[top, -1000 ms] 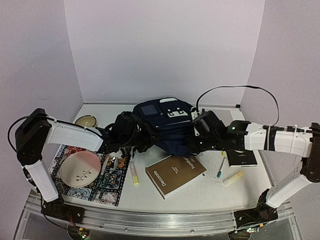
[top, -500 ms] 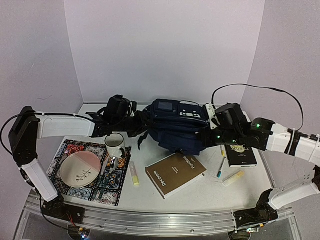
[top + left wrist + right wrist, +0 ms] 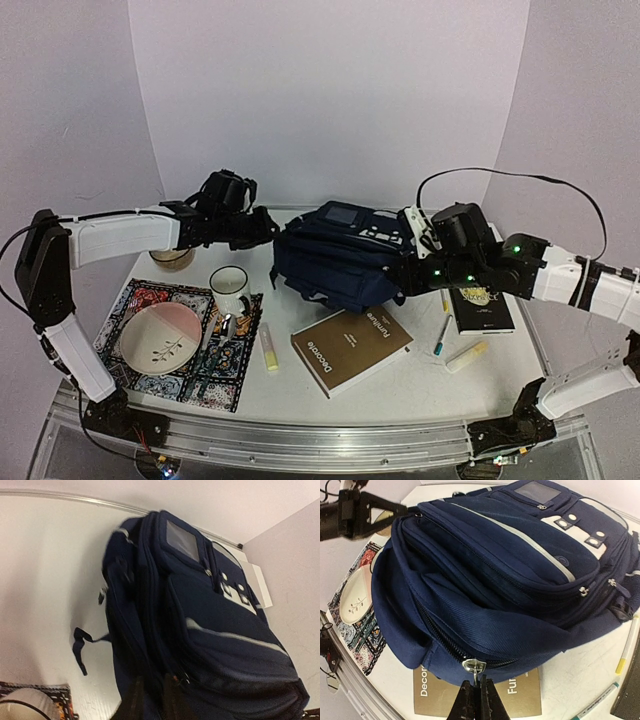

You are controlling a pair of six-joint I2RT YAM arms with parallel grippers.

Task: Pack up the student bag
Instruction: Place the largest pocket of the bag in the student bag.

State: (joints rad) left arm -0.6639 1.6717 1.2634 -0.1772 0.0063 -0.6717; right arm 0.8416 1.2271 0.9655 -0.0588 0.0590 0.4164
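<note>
The student bag, dark navy with a thin white stripe and a grey-blue panel, lies on its side mid-table; it also fills the left wrist view and the right wrist view. My right gripper is at the bag's near right side, shut on a silver zipper pull. Just left of the bag's far left corner hovers my left gripper, fingers a little apart. Its tips point at that corner beside a small metal ring. Whether they touch the fabric is unclear.
A brown book lies in front of the bag, partly under it. To the left a white mug and a pink plate sit on a patterned mat. A black notebook, pens and yellow highlighters lie right.
The left arm swung back and left off the bag, and its jaws parted. The right arm stayed at the bag's right side with the zipper pull, and the bag stayed mid-table.
</note>
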